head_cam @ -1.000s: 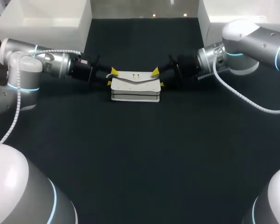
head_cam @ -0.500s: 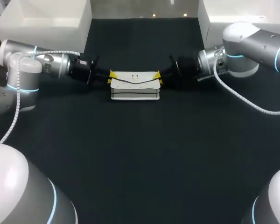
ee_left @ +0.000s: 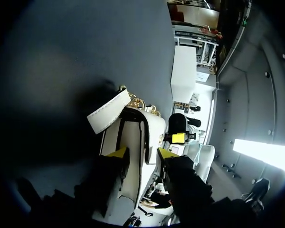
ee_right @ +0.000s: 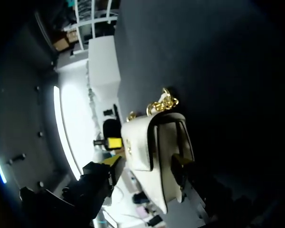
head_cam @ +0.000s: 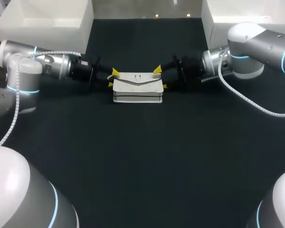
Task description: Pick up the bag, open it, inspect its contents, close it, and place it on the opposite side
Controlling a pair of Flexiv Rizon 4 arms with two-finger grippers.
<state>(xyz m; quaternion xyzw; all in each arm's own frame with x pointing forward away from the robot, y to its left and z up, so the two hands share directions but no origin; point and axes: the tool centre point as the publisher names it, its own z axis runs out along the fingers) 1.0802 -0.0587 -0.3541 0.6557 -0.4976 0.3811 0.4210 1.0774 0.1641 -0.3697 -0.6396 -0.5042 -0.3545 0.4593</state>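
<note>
In the head view the white bag (head_cam: 137,88) is seen at the table's (head_cam: 142,156) far middle, flanked by left gripper (head_cam: 112,78) and right gripper (head_cam: 161,78), both released; in the left wrist view one bag end is straddled by spread fingers (ee_left: 116,153), likewise in the right wrist view.

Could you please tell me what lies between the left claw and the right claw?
The white bag sits between the left claw and right claw, shown in the head view.
</note>
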